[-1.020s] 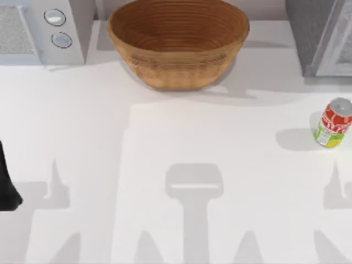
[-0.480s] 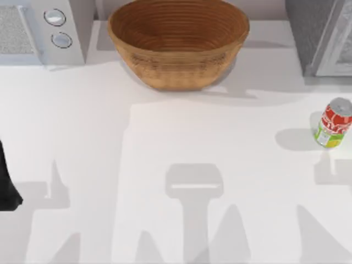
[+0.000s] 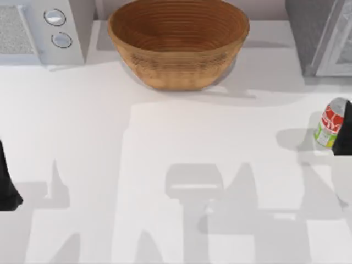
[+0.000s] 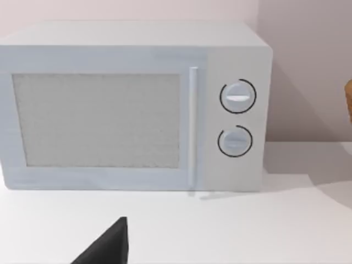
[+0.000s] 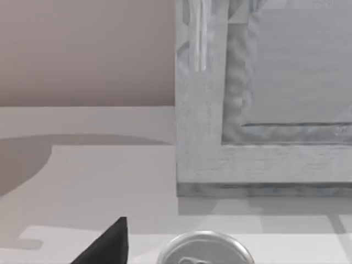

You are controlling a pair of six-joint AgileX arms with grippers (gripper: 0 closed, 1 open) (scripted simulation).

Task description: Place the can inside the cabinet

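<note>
The can (image 3: 330, 124) stands upright near the table's right edge, red above and yellow-green below. My right gripper (image 3: 345, 135) comes in from the right edge as a dark shape that covers the can's right side. In the right wrist view the can's silver top (image 5: 204, 252) lies just ahead, one black fingertip (image 5: 110, 245) stands off to its side without touching it, and the gripper is open. The grey speckled cabinet (image 3: 316, 36) with its paler door panel (image 5: 297, 71) stands at the back right, behind the can. My left gripper (image 3: 8, 184) is parked at the left edge, open.
A big woven bowl (image 3: 179, 41) sits at the back centre. At the back left stands a white microwave (image 3: 38, 30) with two round knobs, facing the left wrist camera (image 4: 132, 104). Arm shadows fall across the bare white tabletop (image 3: 165, 137) in front.
My right gripper has entered the top view at the right edge and now overlaps the can. Its shadow has spread leftward across the front of the table. Can and left arm have not moved.
</note>
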